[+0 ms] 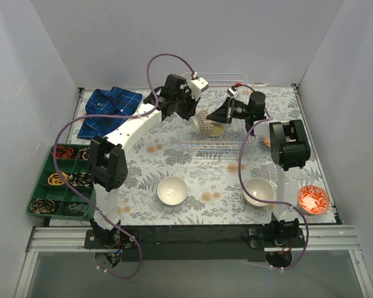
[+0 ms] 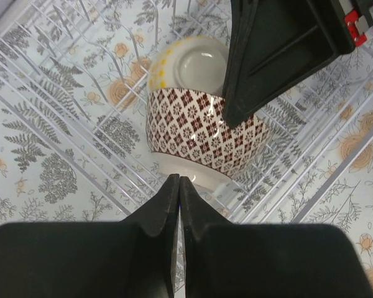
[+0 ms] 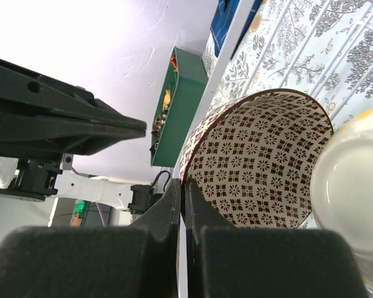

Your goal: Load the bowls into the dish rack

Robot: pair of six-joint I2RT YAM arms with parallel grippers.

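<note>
Brown and white, with a little diamond pattern: that is the bowl [image 2: 205,139] you are working on. It sits inside the dish rack [image 1: 214,148], at the far middle of the table. A pale bowl with yellow dots [image 2: 186,62] touches it on the right.

The patterned bowl lies on its side. Its open mouth points right and its foot points left, so its middle line runs left to right along the rack.

Your left gripper [image 2: 179,180] has its fingers pressed together with nothing between them, and the tips sit just beside the bowl's foot. Your right gripper [image 3: 181,186] is pinched together on the bowl's rim.

It looks like you are nudging the bowl into place. Push slowly and low down, one side at a time, so that it settles between the wires and does not roll. Take care not to bump the pale bowl out.

Two white bowls [image 1: 172,190] [image 1: 258,191] and a red bowl [image 1: 313,199] wait on the near side. Spread the fingers wide before you reach for one.
</note>
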